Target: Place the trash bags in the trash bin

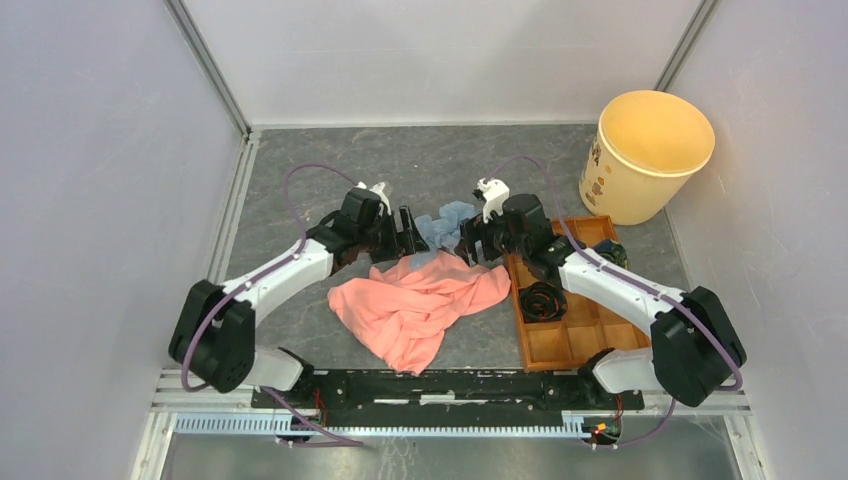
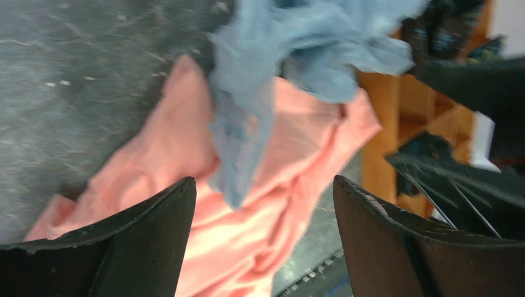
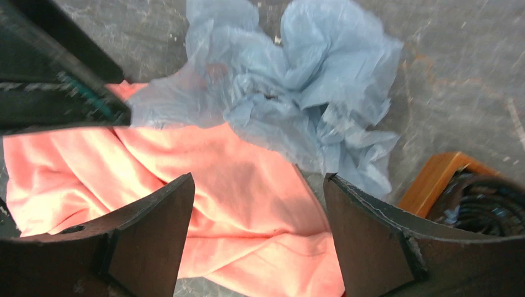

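Note:
A crumpled light-blue trash bag (image 1: 447,225) lies on the table between my two grippers, its lower edge over a pink cloth (image 1: 415,305). It also shows in the left wrist view (image 2: 297,55) and the right wrist view (image 3: 291,93). A coiled black cord sits in the wooden tray (image 1: 570,340). The yellow-tan trash bin (image 1: 647,157) stands upright at the back right. My left gripper (image 1: 412,232) is open and empty just left of the blue bag. My right gripper (image 1: 468,240) is open and empty just right of it.
The pink cloth spreads over the table's middle, also in the left wrist view (image 2: 186,161) and the right wrist view (image 3: 216,185). The brown compartmented tray lies right of it, under the right arm. White walls enclose the table on three sides.

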You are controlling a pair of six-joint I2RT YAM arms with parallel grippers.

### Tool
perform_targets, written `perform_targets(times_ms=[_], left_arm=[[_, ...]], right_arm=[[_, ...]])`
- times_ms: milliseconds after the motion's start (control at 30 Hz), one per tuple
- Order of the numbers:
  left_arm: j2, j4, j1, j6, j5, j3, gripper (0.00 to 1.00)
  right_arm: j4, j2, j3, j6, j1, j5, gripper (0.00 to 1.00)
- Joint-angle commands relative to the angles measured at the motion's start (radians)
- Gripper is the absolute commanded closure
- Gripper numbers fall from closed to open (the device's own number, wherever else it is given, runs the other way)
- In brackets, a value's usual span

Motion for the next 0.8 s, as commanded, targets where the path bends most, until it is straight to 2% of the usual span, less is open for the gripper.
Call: perform_targets(times_ms=[0,133,267,333,467,533,600,700,767], left_arm=[[0.094,0.024,-0.008,0.079,-0.104,0.043,0.17],[0.146,0.065,-0.029,0.07,-0.099,0.049,0.29],[0.138,0.061,-0.031,0.056,-0.133,0.046,0.62],[0.107,0.075,-0.031,0.049,-0.136,0.028,0.71],[0.076,0.122,-0.031,0.023,-0.074,-0.014,0.82],[0.078,0.128,-0.03,0.001,-0.047,-0.018,0.9],[0.066,0.131,-0.03,-0.002,-0.03,-0.018,0.93],[0.021,0.133,-0.03,-0.003,-0.051,-0.037,0.96],[-0.003,0.111,-0.03,0.015,-0.072,-0.038,0.98]], right_arm=[[0.082,-0.009,-0.02,0.081,0.006,-0.005,0.17],[0.091,0.036,-0.02,0.14,-0.001,0.054,0.21],[0.15,0.067,-0.049,0.276,0.004,0.031,0.21],[0.197,0.078,-0.066,0.365,0.019,0.037,0.18],[0.226,0.131,-0.042,0.499,0.044,0.146,0.13],[0.205,0.181,-0.007,0.538,0.046,0.205,0.13],[0.176,0.231,0.018,0.552,0.048,0.261,0.15],[0.229,0.245,-0.014,0.536,0.048,0.356,0.2],[0.227,0.229,-0.02,0.463,0.035,0.41,0.29]])
